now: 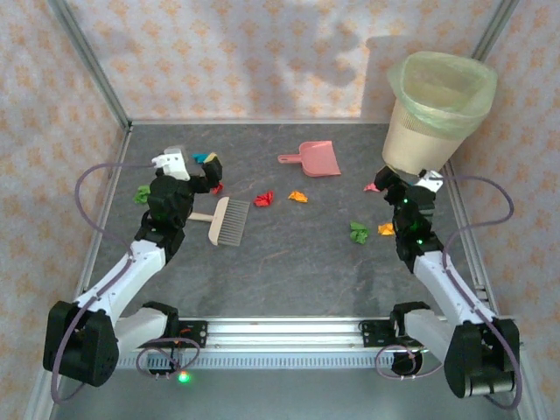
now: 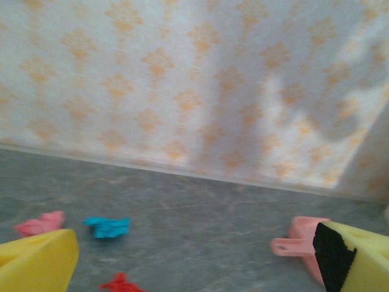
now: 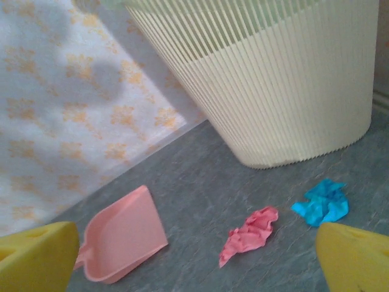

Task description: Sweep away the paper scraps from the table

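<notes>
Left wrist cam is smeary, so the scraps look like blobs. The red scrap (image 2: 120, 283) gets chopped by the bottom edge, and the pink dustpan (image 2: 304, 234) sits half behind one of the yellow fingers (image 2: 364, 261). From above, the brush (image 1: 229, 220) handle vanishes under the left arm (image 1: 166, 206) near the counter's (image 1: 297, 262) left edge. On the right wrist cam the bin (image 3: 273, 91) runs off the top.

Spotted the dark grey table (image 1: 297, 262) strewn with paper scraps (image 1: 263, 199) left, centre and right. Found a pink dustpan (image 1: 315, 158) lying flat upper centre, a brush (image 1: 229, 220) left of centre, a cream ribbed bin (image 1: 429, 140) standing upper right.
</notes>
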Robot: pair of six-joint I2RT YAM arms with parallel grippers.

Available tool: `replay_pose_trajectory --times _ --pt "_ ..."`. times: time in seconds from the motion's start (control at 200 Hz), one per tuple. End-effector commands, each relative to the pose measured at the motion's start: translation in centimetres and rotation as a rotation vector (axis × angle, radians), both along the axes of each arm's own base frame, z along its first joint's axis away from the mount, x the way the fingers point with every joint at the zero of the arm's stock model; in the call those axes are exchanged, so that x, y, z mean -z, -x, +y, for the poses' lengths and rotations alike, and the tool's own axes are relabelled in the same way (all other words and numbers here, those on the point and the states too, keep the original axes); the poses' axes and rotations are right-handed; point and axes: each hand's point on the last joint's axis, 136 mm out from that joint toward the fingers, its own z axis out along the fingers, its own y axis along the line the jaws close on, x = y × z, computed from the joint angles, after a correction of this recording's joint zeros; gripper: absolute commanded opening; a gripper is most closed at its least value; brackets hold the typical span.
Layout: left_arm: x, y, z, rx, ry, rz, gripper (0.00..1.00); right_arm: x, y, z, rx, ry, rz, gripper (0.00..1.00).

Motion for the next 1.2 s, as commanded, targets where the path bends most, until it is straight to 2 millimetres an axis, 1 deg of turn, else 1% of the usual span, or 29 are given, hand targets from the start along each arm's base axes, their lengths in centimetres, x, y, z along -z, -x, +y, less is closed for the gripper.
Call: replay_pose_trajectory --times 0.0,0.03,0.04,0.085,0.12,0.18,0.26,0.31,0.34,0.345,0.365,0.415,0.48,0.535,0.601,0.671,0.711,0.811,0.876,0.926,0.991,1.091,1.166,1.196 --pt "-1.9 -1.2 -1.6 0.054 0.209 0.028 1.0 0.7 0.0 0.4 -0.01 -0.133 0.026 0.99" --pt "-1.7 -1.4 -0.9 0.005 0.251 0.079 1.0 0.9 -0.2 0.4 -0.008 -0.14 0.046 0.99" --pt "-1.0 -1.3 -0.7 -0.015 0.254 0.115 1.0 1.0 -0.2 0.5 -0.012 -0.142 0.053 0.99" --pt "-0.6 -1.3 0.1 -0.077 0.251 0.202 1.0 1.4 -0.5 0.8 -0.023 -0.152 0.078 0.99" --pt "-0.9 -1.5 -0.5 -0.048 0.249 0.217 1.0 1.6 -0.7 1.0 -0.028 -0.163 0.099 0.99" --pt "-1.5 -1.8 -2.3 0.061 0.235 0.193 1.0 2.0 -1.1 1.7 -0.052 -0.168 0.135 1.0" --pt "-1.4 -1.9 -2.6 0.075 0.253 0.198 1.0 2.6 -1.8 3.3 -0.103 -0.157 0.196 0.98" --pt "-1.3 -1.9 -2.6 0.073 0.252 0.204 1.0 3.3 -2.2 5.0 -0.153 -0.139 0.25 0.95" --pt "-1.1 -2.0 -2.5 0.069 0.249 0.214 1.0 3.3 -2.4 6.1 -0.19 -0.129 0.275 0.93" --pt "-1.1 -2.0 -2.5 0.067 0.248 0.217 1.0 3.2 -2.4 6.3 -0.197 -0.129 0.276 0.92" --pt "-1.0 -2.1 -2.4 0.062 0.248 0.222 1.0 4.0 -2.7 7.2 -0.219 -0.122 0.313 0.92" --pt "-0.7 -2.3 -2.3 0.045 0.25 0.239 1.0 4.5 -2.9 9.6 -0.287 -0.101 0.365 0.89" --pt "-0.3 -2.8 -2.5 0.047 0.266 0.262 1.0 5.4 -2.7 12.5 -0.347 -0.059 0.436 0.88" --pt "0.4 -3.4 -3.3 0.074 0.266 0.3 1.0 6.0 -2.1 15.1 -0.406 -0.035 0.481 0.85" --pt "1.3 -3.9 -4.5 0.089 0.304 0.343 1.0 6.9 -1.0 18.1 -0.452 -0.023 0.524 0.84" --pt "2.8 -4.1 -5.5 0.081 0.315 0.373 1.0 7.7 0.8 22.4 -0.571 0.018 0.56 0.8" --pt "3.8 -4.1 -6.3 0.077 0.31 0.391 1.0 8.2 2.1 24.3 -0.631 0.072 0.592 0.78" --pt "5.6 -3.4 -8.4 0.096 0.244 0.446 1.0 9.8 4.8 27.1 -0.722 0.187 0.639 0.77" --pt "7.0 -2.3 -8.9 0.09 0.179 0.507 1.0 10.8 6.5 28.8 -0.801 0.188 0.632 0.77" --pt "7.9 -1.3 -8.3 0.062 0.133 0.548 1.0 11.2 7.6 29.9 -0.858 0.183 0.604 0.77" --pt "9.4 0.4 -6.1 -0.022 0.075 0.612 1.0 11.5 8.5 31.0 -0.924 0.19 0.552 0.77" --pt "10.7 2.8 -2.2 -0.185 -0.005 0.656 1.0 12.1 8.6 31.1 -0.927 0.202 0.51 0.77" --pt "11.6 4.1 0.4 -0.283 -0.007 0.693 0.99 12.6 8.8 31.3 -0.936 0.171 0.503 0.77" --pt "12.3 4.7 1.6 -0.325 0.005 0.716 0.98 12.7 9.0 31.5 -0.943 0.159 0.497 0.77"
